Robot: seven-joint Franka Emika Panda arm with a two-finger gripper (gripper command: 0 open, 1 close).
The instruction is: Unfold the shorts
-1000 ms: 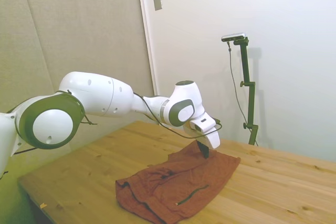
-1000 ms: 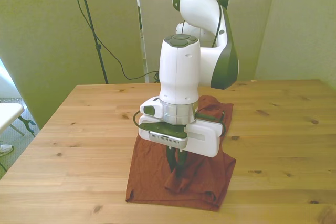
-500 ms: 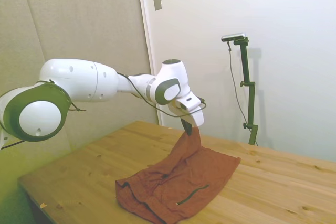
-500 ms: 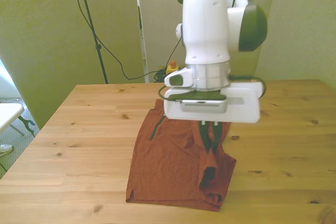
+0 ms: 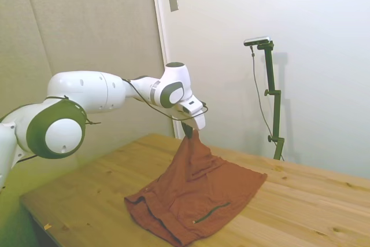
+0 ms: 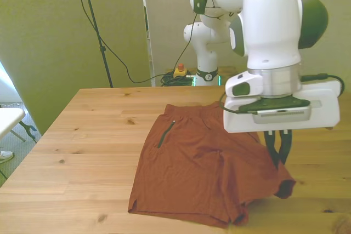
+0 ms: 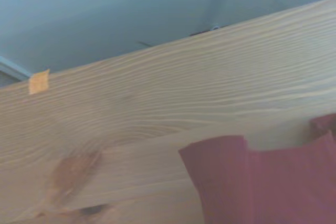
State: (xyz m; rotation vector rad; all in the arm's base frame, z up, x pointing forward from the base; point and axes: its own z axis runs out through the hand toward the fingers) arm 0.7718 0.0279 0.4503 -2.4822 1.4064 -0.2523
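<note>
Rust-red soft fabric shorts (image 6: 197, 173), centre frame on the wooden table (image 6: 82, 135), are mid-unfolding, the white two-finger gripper (image 6: 278, 154) pinching one leg hem aloft; next, lay it flat rightward, then release.

Shorts (image 6: 192, 173): rust-red fabric throughout, plain and unpatterned; a darker edge is seen along the waistband, and a small dark slit (image 6: 164, 134) is set in the cloth. Table (image 6: 77, 152): light honey-coloured wood, marked with fine grain lines and scattered brown knots. Arm (image 5: 87, 93): glossy white shells, with grey-green joint caps.
</note>
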